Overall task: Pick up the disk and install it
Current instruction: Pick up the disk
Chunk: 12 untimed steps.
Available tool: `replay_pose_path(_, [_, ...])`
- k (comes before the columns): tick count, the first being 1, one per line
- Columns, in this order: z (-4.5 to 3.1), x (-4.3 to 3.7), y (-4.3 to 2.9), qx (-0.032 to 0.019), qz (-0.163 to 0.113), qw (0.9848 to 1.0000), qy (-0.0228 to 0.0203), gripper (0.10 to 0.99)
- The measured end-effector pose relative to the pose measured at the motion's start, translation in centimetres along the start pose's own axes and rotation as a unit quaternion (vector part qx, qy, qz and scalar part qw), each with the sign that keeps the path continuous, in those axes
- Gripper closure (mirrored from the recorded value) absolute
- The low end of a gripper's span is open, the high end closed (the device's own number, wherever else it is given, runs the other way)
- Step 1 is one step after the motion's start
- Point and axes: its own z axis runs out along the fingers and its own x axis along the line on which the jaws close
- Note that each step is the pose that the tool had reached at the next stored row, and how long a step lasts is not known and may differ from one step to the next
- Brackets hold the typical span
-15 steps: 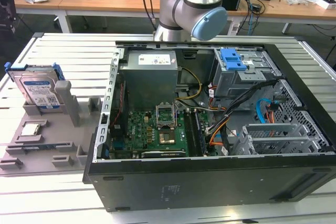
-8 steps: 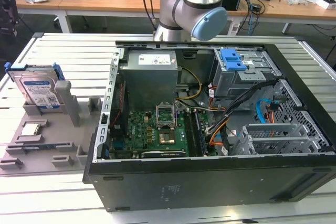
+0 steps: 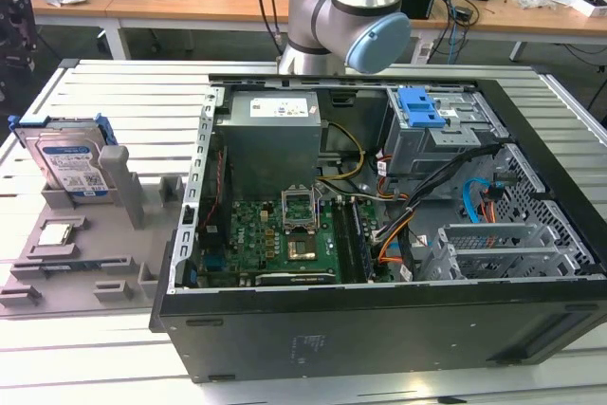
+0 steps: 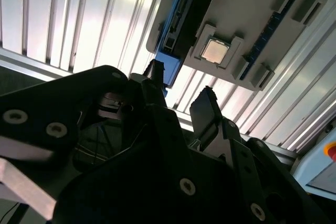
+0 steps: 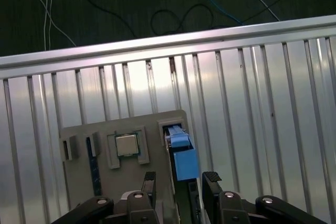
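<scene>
The disk (image 3: 66, 160) stands on edge in a slot at the rear corner of the grey tray (image 3: 57, 272), which lies on the slatted metal worktop (image 3: 114, 92). Its silver face with the blue-and-white label faces outwards, and its blue carrier frame wraps the edges. Just in front of the disk on the same tray, a square processor chip (image 3: 57, 232) lies flat in its own recess.

Beside the tray, on the exterior view's right, sits the open computer case (image 3: 379, 329), with its green board (image 3: 285, 234) exposed. A blue bracket (image 3: 420, 106) is in the drive cage at the corner of the case farthest from the tray. The arm (image 3: 351, 16) rises behind the case.

In the first wrist view the pincer (image 5: 180, 182) hangs over the tray (image 5: 84, 182), released, with its two dark fingers (image 5: 148, 182) spread and nothing between them. The disk (image 5: 181, 150) shows edge-on in line with that gap, its blue carrier uppermost. The chip (image 5: 126, 144) lies next to it on the tray, and a narrow dark strip (image 5: 94, 174) sits in a slot beyond the chip.

The second wrist view shows the same pincer (image 4: 181, 90) from the side. Past its tips are the disk (image 4: 189, 9), the chip (image 4: 214, 50) and the tray (image 4: 247, 9). Whether a fingertip touches the carrier cannot be told.
</scene>
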Motion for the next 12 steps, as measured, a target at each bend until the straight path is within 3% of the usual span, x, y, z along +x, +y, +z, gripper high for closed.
replay_pose_path(12, [0.91, -0.01, -0.24, 0.0001, 0.000, 1.0000, 0.0005, 0.608])
